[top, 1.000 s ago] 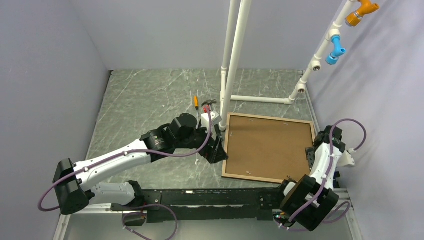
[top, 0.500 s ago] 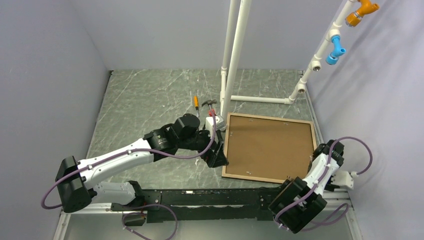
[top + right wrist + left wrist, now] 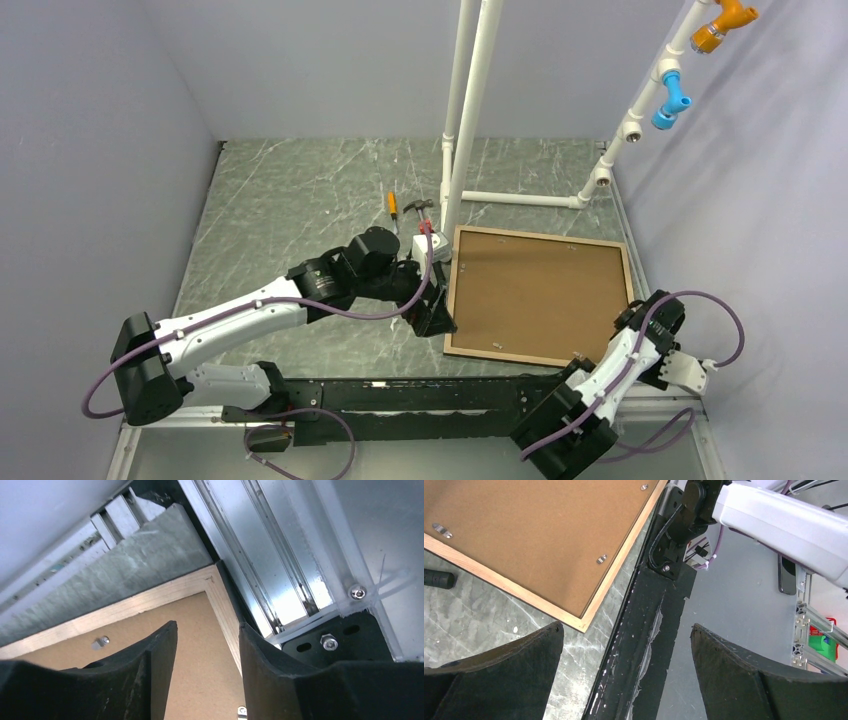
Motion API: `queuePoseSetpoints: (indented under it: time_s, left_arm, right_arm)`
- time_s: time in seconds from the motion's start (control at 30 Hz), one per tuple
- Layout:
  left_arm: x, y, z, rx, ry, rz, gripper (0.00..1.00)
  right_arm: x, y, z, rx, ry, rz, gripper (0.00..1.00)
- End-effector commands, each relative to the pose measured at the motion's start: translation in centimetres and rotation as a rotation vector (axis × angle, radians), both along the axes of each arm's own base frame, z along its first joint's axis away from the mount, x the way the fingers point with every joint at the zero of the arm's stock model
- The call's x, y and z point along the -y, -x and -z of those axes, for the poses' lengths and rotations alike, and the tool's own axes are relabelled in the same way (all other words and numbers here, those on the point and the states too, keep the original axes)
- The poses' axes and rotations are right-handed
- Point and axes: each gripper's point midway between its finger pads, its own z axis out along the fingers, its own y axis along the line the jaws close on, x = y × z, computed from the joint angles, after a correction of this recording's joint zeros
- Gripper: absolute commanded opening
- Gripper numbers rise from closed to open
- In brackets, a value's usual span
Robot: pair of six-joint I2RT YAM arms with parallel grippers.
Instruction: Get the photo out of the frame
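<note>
The frame lies face down on the table, showing a light wood rim. The photo's brown board back fills it, held by small metal tabs; the sunset side is hidden. My left gripper is open and empty beside the frame's near left corner; its wrist view shows the rim, the board and the gripper over the table edge. My right gripper is open and empty over the frame's near right corner. Its wrist view shows the gripper above the rim and the board.
White pipe stands rise at the frame's far left corner and far right. A small hammer and an orange screwdriver lie left of the pipes. A black base rail runs along the near edge. Walls close in on both sides.
My right arm has swung back from the frame's right edge toward its near right corner. My left gripper has shifted slightly along the left edge, still open.
</note>
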Motion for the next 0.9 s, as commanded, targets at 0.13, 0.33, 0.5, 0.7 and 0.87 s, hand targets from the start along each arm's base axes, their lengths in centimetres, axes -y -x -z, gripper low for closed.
queuePoseSetpoints:
  time_s: [0.13, 0.33, 0.5, 0.7, 0.87]
  left_arm:
    - [0.9, -0.4, -3.8, 0.079, 0.079, 0.022, 0.99]
    - [1.4, -1.0, -3.6, 0.077, 0.061, 0.009, 0.99]
    - [1.9, -1.8, -3.4, 0.078, 0.038, -0.013, 0.99]
    - [2.3, -2.6, -1.6, 0.093, 0.01, -0.03, 1.0]
    - [2.5, -4.0, 0.6, 0.226, -0.06, -0.032, 0.99]
  right_arm:
    - [1.6, 0.6, 0.0, -0.036, 0.055, 0.075, 0.48]
    - [1.6, 0.5, 1.1, -0.067, 0.013, 0.081, 0.48]
    - [1.7, 0.5, 2.3, -0.083, -0.001, 0.085, 0.39]
    - [2.1, 0.3, 2.0, -0.092, 0.009, 0.054, 0.29]
    - [1.9, -0.1, 2.4, -0.078, -0.004, 0.032, 0.1]
